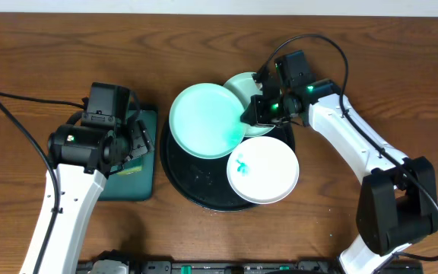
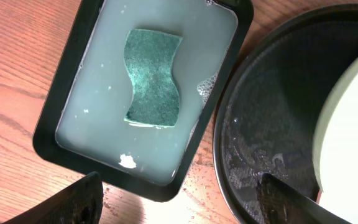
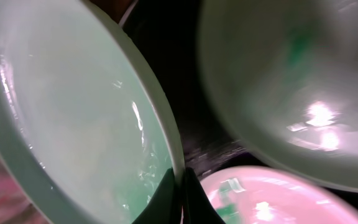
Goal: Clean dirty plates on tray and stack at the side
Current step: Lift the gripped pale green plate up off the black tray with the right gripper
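1. Seen from overhead, a large round black tray (image 1: 204, 194) sits at the centre of a brown wooden table (image 1: 52, 46)
2. A big mint-green plate (image 1: 204, 120) covers the upper left part of the round tray and overhangs its rim; its face looks wet and shows a faint green patch near the right gripper
3. A second mint-green plate (image 1: 242, 85) shows at the tray's upper right, partly hidden by the first plate
4. A white plate (image 1: 268, 173) lies at the tray's lower right, with a teal smear (image 1: 241, 165) near its left edge
5. The right gripper (image 1: 251, 114) is clamped on the right rim of the big mint-green plate; in the right wrist view its dark fingers (image 3: 163, 202) pinch that rim between them
6. The left gripper (image 1: 131, 141) hangs at the left of the frame above a small rectangular black tray (image 2: 61, 106), its fingers spread wide apart and holding nothing
7. The rectangular tray holds cloudy liquid (image 2: 98, 99), with a green sponge (image 2: 153, 78) lying flat in it
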Motion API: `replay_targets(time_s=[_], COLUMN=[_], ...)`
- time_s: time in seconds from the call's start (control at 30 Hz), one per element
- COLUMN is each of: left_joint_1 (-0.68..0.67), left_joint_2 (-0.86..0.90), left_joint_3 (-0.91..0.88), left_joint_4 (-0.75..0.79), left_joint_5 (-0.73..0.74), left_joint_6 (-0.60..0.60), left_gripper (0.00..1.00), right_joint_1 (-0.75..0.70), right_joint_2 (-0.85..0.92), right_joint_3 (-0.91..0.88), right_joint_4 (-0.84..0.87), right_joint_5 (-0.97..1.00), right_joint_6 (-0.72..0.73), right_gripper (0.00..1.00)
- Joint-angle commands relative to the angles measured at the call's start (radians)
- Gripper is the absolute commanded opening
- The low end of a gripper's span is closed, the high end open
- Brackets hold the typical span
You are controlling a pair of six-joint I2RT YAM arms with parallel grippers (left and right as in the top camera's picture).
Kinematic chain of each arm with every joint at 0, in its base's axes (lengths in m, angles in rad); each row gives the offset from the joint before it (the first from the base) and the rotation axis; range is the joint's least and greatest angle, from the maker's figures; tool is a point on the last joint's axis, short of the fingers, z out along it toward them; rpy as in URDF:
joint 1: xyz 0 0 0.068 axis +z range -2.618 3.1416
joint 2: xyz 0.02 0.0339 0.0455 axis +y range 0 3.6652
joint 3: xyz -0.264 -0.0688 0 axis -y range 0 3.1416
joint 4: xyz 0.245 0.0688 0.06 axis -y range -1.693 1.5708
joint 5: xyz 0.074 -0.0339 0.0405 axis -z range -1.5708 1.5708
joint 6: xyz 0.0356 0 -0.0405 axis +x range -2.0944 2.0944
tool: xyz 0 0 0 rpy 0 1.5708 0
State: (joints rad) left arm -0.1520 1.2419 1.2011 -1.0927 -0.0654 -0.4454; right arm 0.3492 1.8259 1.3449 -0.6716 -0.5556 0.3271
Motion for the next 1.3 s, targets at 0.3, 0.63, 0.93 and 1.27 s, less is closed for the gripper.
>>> replay_targets(time_s=[0.3,0.63,0.93,1.27], left_joint_1=[-0.002,0.053,0.102,0.183], left_joint_2=[0.003,0.027,0.034,0.034], left_joint_3=[-0.004,-0.004,-0.004,-0.004], left_joint_4=[0.024,0.024,0.037,0.089], left_joint_5=[-0.029,-0.054,-0.054,-0.05], left_joint_6=[-0.005,-0.005,-0.014,-0.047], left_gripper=[0.8,0.8,0.8,0.8], right_joint_1=[0.17,0.446,0.65,0.8], right_joint_2=[-0.156,-0.231,-0.231,-0.231], right_joint_3=[0.003,0.003,0.003,0.002], right_joint_4=[-0.019,-0.019,0.059,0.147], right_joint_5=[0.545,1.15,1.597,1.907], right_joint_6=[-0.128,-0.232,-0.44,-0.65], right_gripper=[0.01,0.01,0.01,0.01])
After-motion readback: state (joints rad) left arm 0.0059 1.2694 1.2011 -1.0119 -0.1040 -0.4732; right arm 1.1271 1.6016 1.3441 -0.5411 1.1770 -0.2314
